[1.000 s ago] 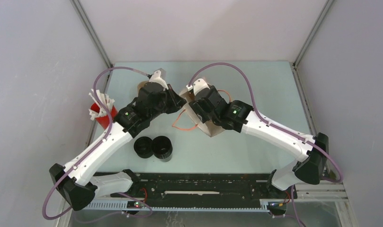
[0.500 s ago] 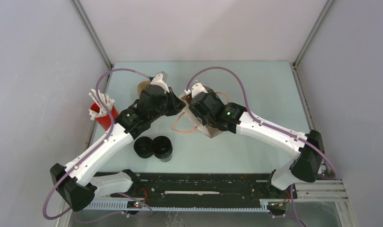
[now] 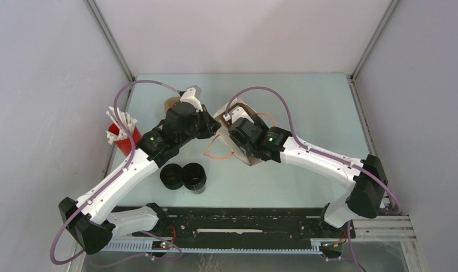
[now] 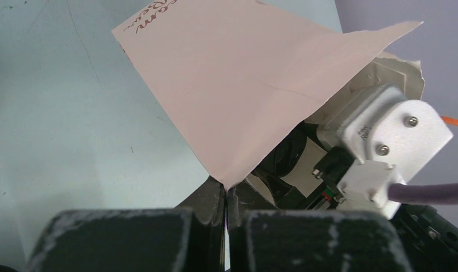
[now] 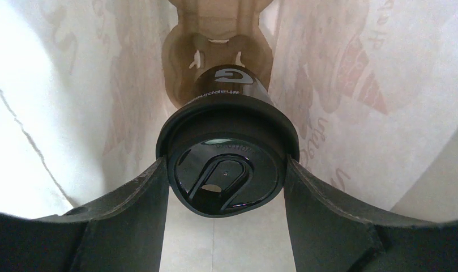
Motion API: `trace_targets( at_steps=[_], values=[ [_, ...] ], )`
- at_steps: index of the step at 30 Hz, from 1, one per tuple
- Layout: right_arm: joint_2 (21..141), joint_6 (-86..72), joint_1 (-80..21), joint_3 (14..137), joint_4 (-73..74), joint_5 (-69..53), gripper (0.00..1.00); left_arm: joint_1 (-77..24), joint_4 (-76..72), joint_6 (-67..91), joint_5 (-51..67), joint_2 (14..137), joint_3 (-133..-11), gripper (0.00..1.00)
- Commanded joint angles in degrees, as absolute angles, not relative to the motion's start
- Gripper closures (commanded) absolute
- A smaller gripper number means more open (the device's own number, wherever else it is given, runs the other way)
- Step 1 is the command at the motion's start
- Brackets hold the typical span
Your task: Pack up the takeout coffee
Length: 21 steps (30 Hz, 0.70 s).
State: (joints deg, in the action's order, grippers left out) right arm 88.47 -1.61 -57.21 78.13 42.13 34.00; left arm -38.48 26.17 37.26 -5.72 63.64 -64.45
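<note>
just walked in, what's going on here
The left gripper pinches the edge of a paper bag, holding it open. The right gripper, inside the bag, holds a black lidded coffee cup, the brown pulp carrier just beyond it. Two more black cups stand on the table.

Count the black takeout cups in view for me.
3. The left cup and right cup stand side by side on the table. The third cup is in the right gripper, inside the paper bag. The arms could hide more.
</note>
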Motion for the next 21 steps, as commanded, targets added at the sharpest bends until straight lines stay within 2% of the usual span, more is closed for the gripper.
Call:
trace_targets(
  at_steps=[1,8,21],
  values=[
    [87.87,-2.51,-56.24,77.01,37.78,34.29,1.00,-38.47,24.42,34.57,-5.93,62.40,-63.56,1.00],
    [88.47,-1.47,-54.00,76.29,31.10,31.93,1.00,-38.49,24.41,34.00,-5.72,62.47,-63.46,1.00],
    [90.69,-1.07,-51.80,74.34,28.61,28.97,1.00,-38.45,26.54,29.87,-6.22,62.97,-63.84,1.00]
  ],
)
